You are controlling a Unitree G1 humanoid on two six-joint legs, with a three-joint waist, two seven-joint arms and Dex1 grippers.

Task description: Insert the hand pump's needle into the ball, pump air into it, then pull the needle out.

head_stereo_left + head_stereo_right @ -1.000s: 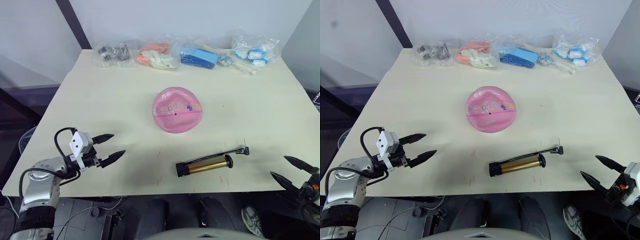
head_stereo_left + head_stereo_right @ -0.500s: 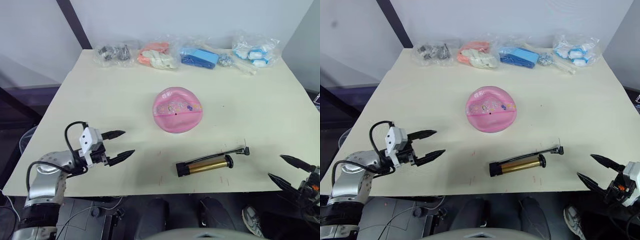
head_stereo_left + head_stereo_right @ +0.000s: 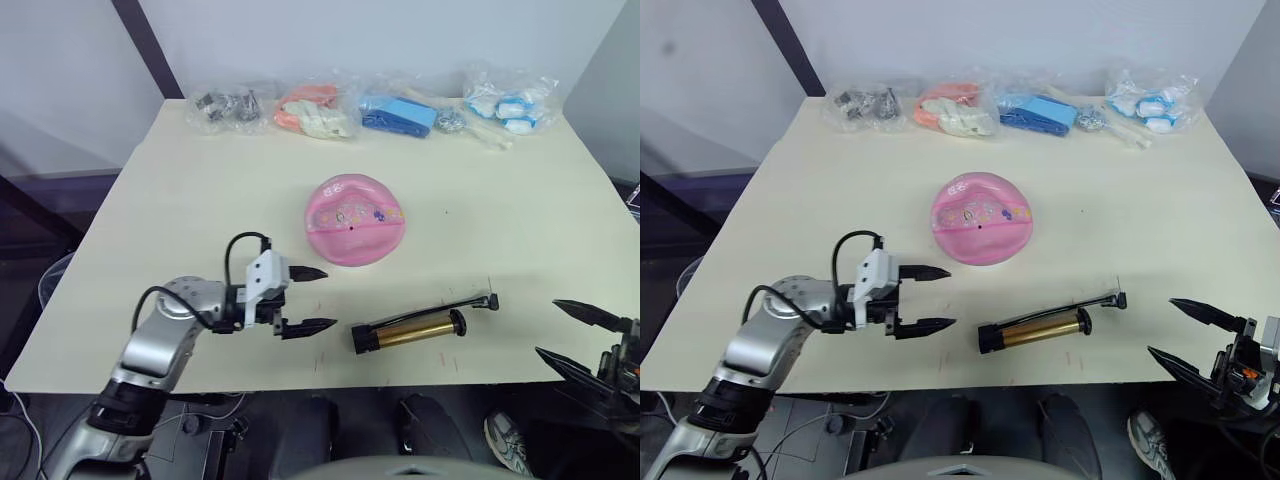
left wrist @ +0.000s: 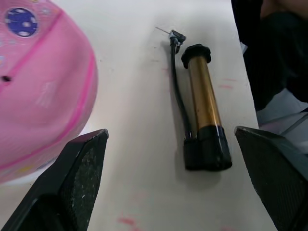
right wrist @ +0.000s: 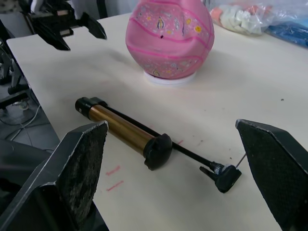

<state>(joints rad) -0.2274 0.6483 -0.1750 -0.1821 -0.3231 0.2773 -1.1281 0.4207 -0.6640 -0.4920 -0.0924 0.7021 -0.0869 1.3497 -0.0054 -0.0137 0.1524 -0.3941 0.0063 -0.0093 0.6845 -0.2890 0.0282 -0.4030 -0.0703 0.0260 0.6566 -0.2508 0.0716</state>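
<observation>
A pale cream counter [image 3: 180, 190] carries the pink rubber ball with small cartoon prints [image 3: 355, 219], which sits near the middle, dented on top and resting on a small white ring. Its tiny black valve hole faces the near edge. Between the ball and the near edge lies the short gold-bronze hand pump with black end caps [image 3: 408, 330], flat on the counter and untouched. Its thin black hose runs alongside the cylinder toward the robot's right and ends in a small black fitting carrying the thin metal needle [image 3: 489, 289], which points away from the near edge.

The left gripper [image 3: 309, 298] hovers over the counter just beside the pump's left end cap and near the ball, its two black fingers spread wide apart and holding nothing. The right gripper [image 3: 576, 337] sits over the right part of the counter by the near edge, well apart from the pump, its fingers likewise spread and empty.

Along the far edge lies a row of clear plastic bags [image 3: 330, 105] holding grey, orange, blue and white items
</observation>
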